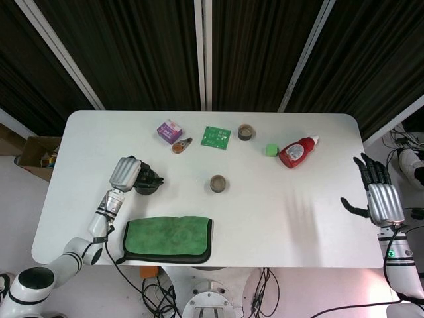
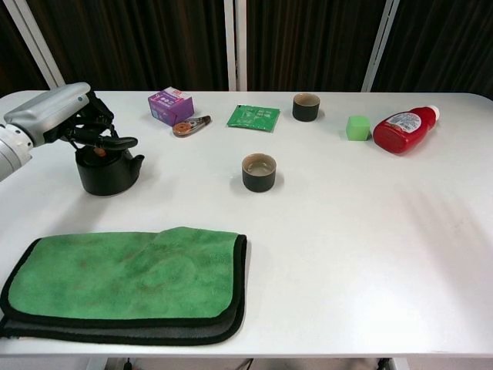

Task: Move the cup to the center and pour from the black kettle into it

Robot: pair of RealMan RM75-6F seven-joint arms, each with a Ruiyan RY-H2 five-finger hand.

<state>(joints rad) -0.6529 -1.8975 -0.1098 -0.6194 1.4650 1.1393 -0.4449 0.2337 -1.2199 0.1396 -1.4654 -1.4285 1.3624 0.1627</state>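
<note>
The black kettle point(image 2: 108, 171) stands upright at the table's left; it shows in the head view as kettle point(image 1: 150, 183). My left hand point(image 2: 63, 114) hovers at its top from the left, fingers stretched out over the lid with the lid's brown knob showing beneath them, holding nothing. In the head view that left hand point(image 1: 126, 173) sits just left of the kettle. A dark cup point(image 2: 259, 172) stands near the table's middle, also seen as cup point(image 1: 218, 183). My right hand point(image 1: 383, 199) hangs beyond the table's right edge, fingers spread and empty.
A second dark cup point(image 2: 306, 106) stands at the back. Along the back lie a purple box point(image 2: 170, 105), a small brown object point(image 2: 189, 126), a green packet point(image 2: 253, 117), a green cube point(image 2: 357, 127) and a red bottle point(image 2: 404, 129). A green cloth point(image 2: 123, 281) covers the front left.
</note>
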